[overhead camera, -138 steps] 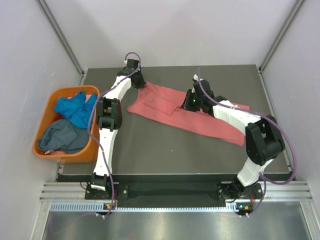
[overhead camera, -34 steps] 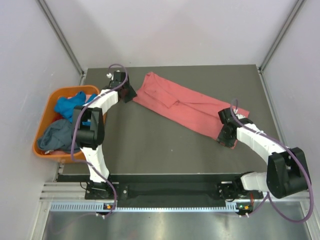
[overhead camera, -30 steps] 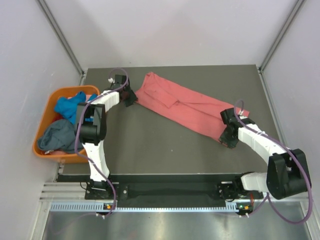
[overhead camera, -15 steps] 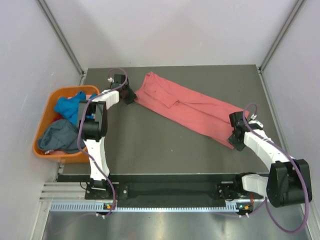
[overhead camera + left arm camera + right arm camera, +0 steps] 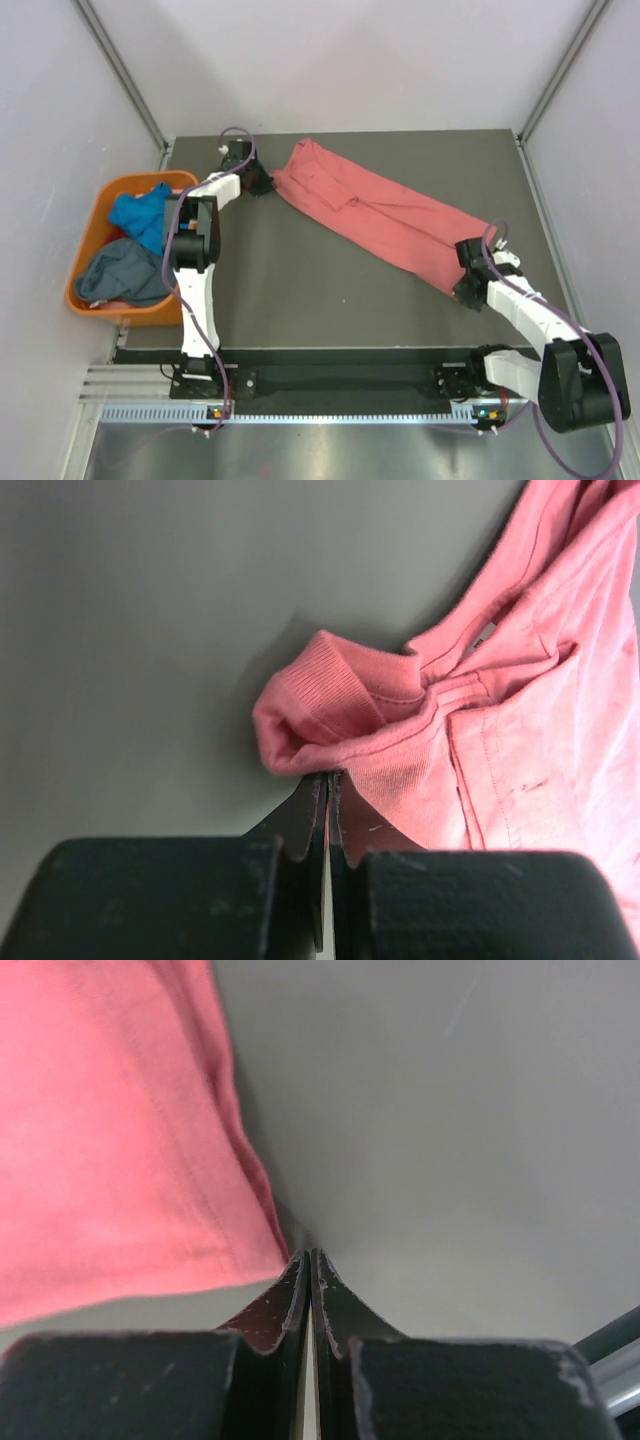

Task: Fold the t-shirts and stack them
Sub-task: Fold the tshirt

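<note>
The pink shirt [image 5: 380, 215] stretches across the surface [image 5: 300, 290] from 11 to 4 o'clock — left pincer [image 5: 327, 780] closed tight, pinching its 11 o'clock end, right pincer [image 5: 307, 1258] closed tight on the 4 o'clock corner.

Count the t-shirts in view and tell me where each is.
3. The salmon-pink t-shirt lies stretched across the table; the bright blue t-shirt and the slate grey-blue t-shirt are bunched in the orange tub. Others may hide beneath.
</note>
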`<move>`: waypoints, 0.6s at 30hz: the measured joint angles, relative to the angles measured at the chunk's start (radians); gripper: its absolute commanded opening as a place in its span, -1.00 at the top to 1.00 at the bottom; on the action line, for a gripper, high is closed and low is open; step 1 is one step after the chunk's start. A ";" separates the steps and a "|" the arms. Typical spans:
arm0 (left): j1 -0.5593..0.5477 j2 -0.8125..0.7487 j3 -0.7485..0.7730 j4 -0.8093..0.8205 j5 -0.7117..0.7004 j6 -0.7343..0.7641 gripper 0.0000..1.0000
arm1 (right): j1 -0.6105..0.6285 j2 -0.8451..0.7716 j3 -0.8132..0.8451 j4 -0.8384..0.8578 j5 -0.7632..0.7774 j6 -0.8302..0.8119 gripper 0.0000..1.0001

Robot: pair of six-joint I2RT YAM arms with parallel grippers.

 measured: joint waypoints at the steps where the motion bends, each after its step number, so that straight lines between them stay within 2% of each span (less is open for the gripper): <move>1: 0.003 0.012 0.016 0.003 0.002 0.000 1.00 | 0.017 -0.011 -0.002 -0.006 -0.003 0.003 1.00; 8: 0.028 0.091 0.129 0.011 0.033 0.016 1.00 | 0.167 -0.106 -0.040 -0.033 -0.030 0.075 1.00; 14: 0.048 0.108 0.148 0.027 0.073 0.031 1.00 | 0.431 -0.104 -0.061 -0.035 -0.025 0.212 1.00; 15: 0.050 0.110 0.151 0.026 0.079 0.038 0.95 | 0.473 -0.101 -0.061 -0.037 -0.022 0.237 1.00; 16: 0.051 0.113 0.160 0.021 0.083 0.046 0.59 | 0.515 -0.097 -0.061 -0.037 -0.022 0.261 1.00; 18: 0.053 0.121 0.186 -0.002 0.085 0.071 0.36 | 0.578 -0.089 -0.058 -0.045 -0.014 0.299 1.00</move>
